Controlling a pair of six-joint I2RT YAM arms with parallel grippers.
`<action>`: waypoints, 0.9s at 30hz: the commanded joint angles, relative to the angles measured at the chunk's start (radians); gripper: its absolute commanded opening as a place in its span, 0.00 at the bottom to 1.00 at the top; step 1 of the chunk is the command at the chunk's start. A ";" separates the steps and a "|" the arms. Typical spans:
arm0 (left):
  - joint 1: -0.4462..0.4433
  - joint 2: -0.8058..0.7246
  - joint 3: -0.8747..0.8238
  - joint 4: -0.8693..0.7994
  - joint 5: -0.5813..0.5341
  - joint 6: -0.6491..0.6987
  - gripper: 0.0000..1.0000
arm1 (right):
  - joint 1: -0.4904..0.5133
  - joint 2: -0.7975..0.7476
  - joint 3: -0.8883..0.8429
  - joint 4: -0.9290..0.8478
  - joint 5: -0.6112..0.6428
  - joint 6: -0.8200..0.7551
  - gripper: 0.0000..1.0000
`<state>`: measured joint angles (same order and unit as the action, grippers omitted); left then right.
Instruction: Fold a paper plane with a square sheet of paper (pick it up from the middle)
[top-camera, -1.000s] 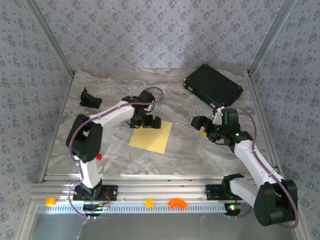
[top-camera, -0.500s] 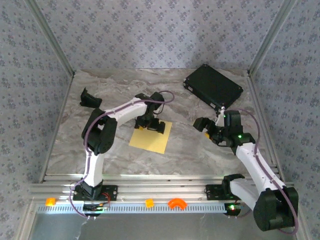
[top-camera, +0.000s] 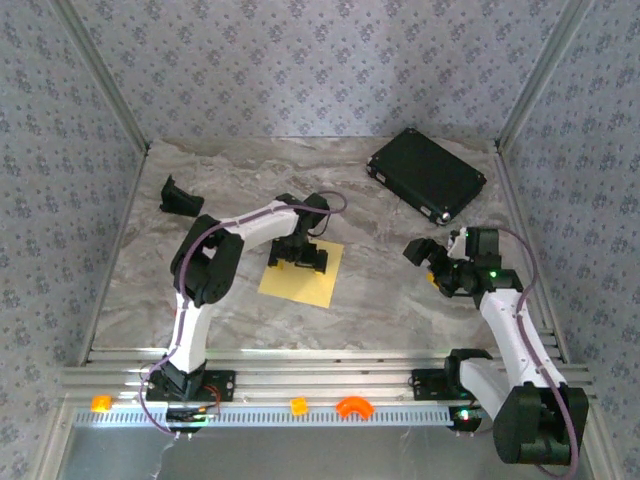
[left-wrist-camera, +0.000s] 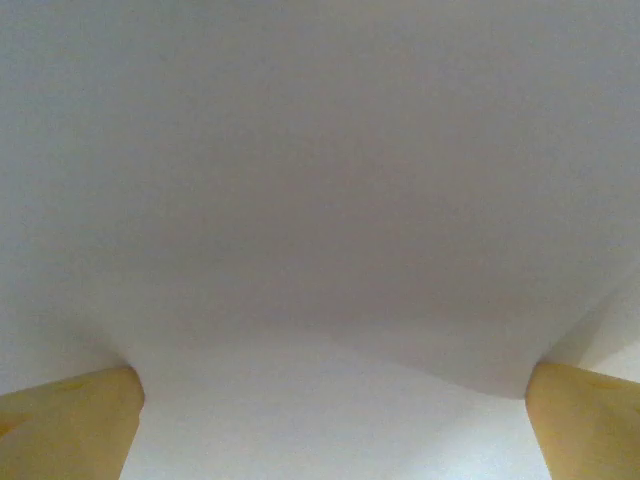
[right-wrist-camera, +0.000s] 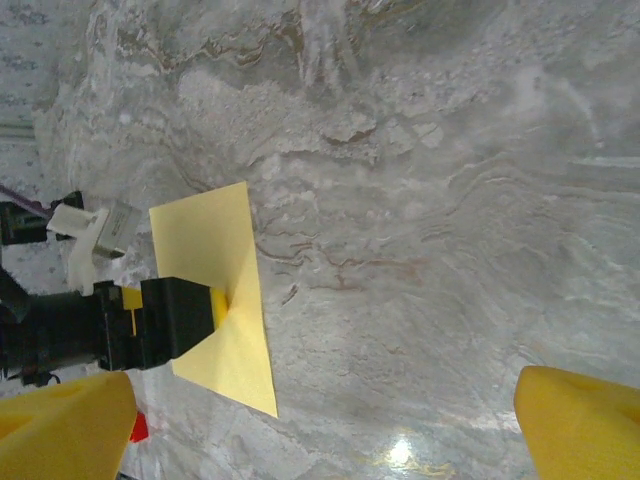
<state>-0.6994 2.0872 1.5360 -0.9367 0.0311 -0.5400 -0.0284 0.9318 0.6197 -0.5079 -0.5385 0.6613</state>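
Now my left claw (top-camera: 300, 256) has come down onto the square sheet of paper (top-camera: 304, 284), near the tabletop (top-camera: 380, 300) centre, wide open, gripping nothing. My right claw (top-camera: 426, 262), spread and empty, has retreated toward 3 o'clock. A middle pinch seems next.

Top view: soft, even, fairly bright light from overhead; faint short shadows under the arms on the counter (top-camera: 370, 300); slight grain. Left wrist view: washed-out pale blur, left hand's fingertips (left-wrist-camera: 70, 425) out of focus. Right wrist view: crisp veining, small glare spot low centre, right hand's fingertips (right-wrist-camera: 580, 420) blurred.
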 joint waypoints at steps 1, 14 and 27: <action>-0.028 0.007 -0.047 -0.002 -0.001 -0.133 0.98 | -0.014 -0.010 0.036 -0.037 -0.019 -0.019 0.99; -0.062 -0.021 0.071 -0.068 -0.114 -0.156 1.00 | -0.020 0.019 0.029 0.046 -0.105 -0.011 0.99; -0.038 0.060 0.131 -0.100 -0.021 -0.067 1.00 | 0.016 0.039 0.031 0.064 -0.109 -0.005 0.99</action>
<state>-0.7498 2.1624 1.6779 -1.0058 -0.0154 -0.6308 -0.0235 0.9714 0.6273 -0.4519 -0.6292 0.6617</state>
